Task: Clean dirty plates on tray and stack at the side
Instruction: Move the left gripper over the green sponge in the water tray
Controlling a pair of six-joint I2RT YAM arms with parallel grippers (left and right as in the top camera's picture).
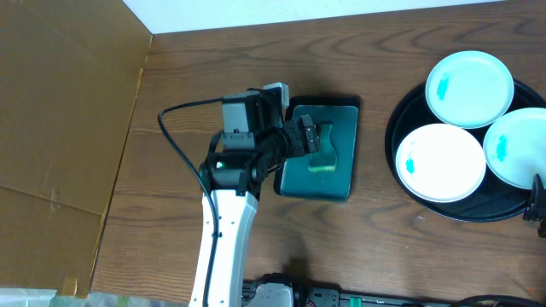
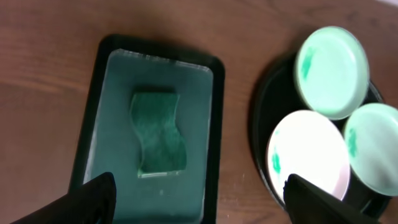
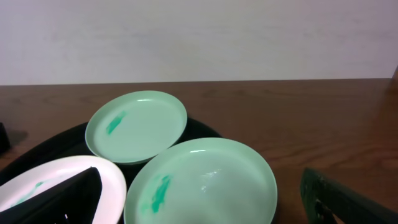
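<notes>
Overhead, progress: no plate is judged cleaned and nothing is stacked at the side. Three small round white plates, each with a teal-blue smear, are seen in the large round black tray at the right of the frame: the upper plate, the lower-left plate and the right plate.
Overhead, left gripper: it is held over the green wavy sponge, which lies in the small rectangular teal-green tray at the middle of the brown wooden bench.
Overhead, right gripper: only a dark edge is shown at the right border, beside the black tray.
Left wrist, jaws: they are seen wide apart and empty. The sponge lies untouched above them in the frame.
Left wrist, plates: all three are shown at the right of the frame, inside the black tray.
Right wrist, jaws: they are seen wide apart with nothing held. The nearest plate lies ahead of them, and no contact is evident.
Right wrist, plates: smears are visible on all three.
Left to do: taking the sponge, wiping the three plates and stacking them are all judged outstanding.
</notes>
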